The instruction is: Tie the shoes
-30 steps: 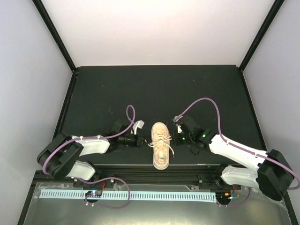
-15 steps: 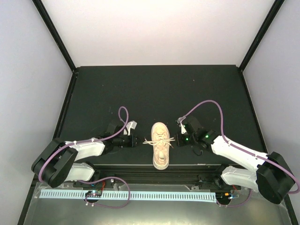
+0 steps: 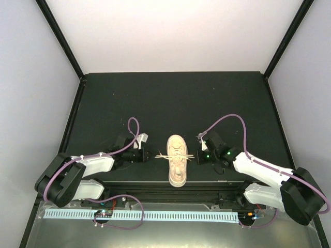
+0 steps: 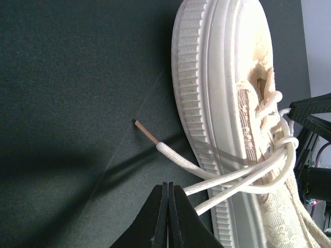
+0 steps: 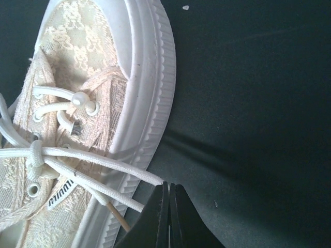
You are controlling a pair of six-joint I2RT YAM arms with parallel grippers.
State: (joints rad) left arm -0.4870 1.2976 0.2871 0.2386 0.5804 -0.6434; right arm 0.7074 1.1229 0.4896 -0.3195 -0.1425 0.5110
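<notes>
The left gripper (image 3: 153, 154) is seen clenched on a lace (image 4: 222, 181) loop, which is drawn taut over the sole's edge; a free lace tip (image 4: 147, 133) is laid on the table (image 3: 170, 98) just beside the sole; the shoe (image 3: 177, 161) is stood on its sole by the table's near edge, between both grippers, toe pointed away from the arm bases; a knot (image 5: 36, 155) is seen over the tongue; the right gripper (image 3: 195, 155) is clenched on the other loop, likewise stretched sideways.
</notes>
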